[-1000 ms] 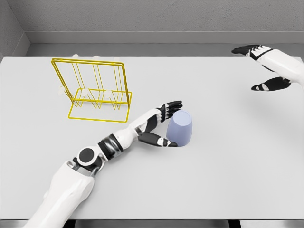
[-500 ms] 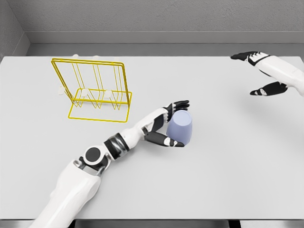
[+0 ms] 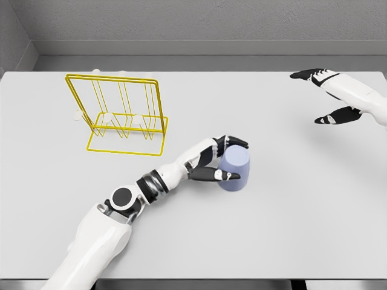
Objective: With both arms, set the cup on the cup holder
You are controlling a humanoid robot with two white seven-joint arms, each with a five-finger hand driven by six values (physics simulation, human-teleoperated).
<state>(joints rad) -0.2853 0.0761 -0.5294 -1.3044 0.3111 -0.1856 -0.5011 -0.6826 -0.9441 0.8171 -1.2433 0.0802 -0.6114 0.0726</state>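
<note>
Pale grey table [image 3: 290, 229], viewed from the robot's head. Far-left part of the table: yellow wire cup holder [image 3: 124, 115], upright frame on a rectangular base, standing apart from everything else. Left arm enters from the near-left corner and reaches toward the middle of the table. Left hand [image 3: 216, 162] wrapped around the cup [image 3: 234, 169]: fingers [image 3: 236, 142] curled over its far side, thumb across its near side, so it holds the cup. Cup is lavender, mouth down on the table, near the middle, well apart from the holder. Far-right corner: right hand [image 3: 329, 93] above the table, fingers spread wide, holding nothing.
</note>
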